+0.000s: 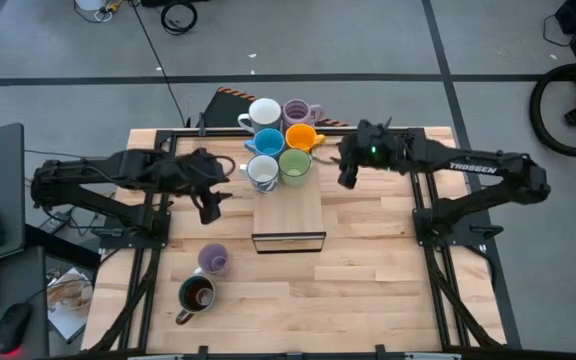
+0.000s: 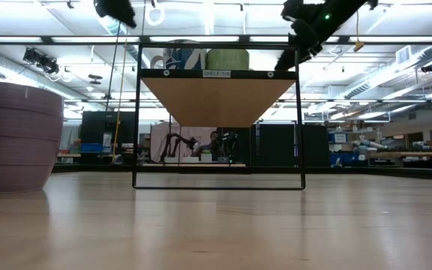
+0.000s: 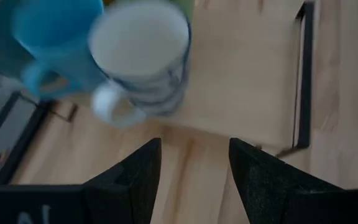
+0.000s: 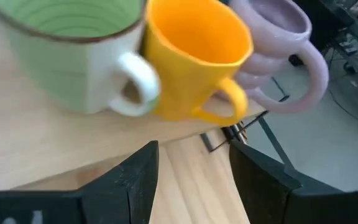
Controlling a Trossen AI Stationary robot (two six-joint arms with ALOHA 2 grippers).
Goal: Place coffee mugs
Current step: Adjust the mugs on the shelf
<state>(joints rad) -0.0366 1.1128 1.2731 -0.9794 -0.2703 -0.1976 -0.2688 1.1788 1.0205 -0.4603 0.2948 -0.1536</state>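
Six mugs stand in two rows on the wooden shelf top [image 1: 293, 205]: white [image 1: 264, 112], lilac [image 1: 298, 112], blue [image 1: 268, 141], orange [image 1: 301, 137], a second white [image 1: 262, 172] and green [image 1: 295, 166]. A lilac mug [image 1: 214, 259] and a dark olive mug [image 1: 196, 295] stand on the table near its front left. My left gripper [image 1: 211, 210] is open and empty, left of the shelf; its wrist view shows the white mug [image 3: 143, 56] and blue mug [image 3: 55, 43] ahead. My right gripper [image 1: 347, 178] is open and empty, right of the mugs, facing the green [image 4: 73, 50], orange [image 4: 194, 59] and lilac [image 4: 278, 50] mugs.
The shelf is a wooden board on a black wire frame [image 2: 218, 112], raised above the table's middle. The near half of the board is bare. In the low view the lilac mug [image 2: 13, 135] looms at the left. Table edges lie beneath both arms.
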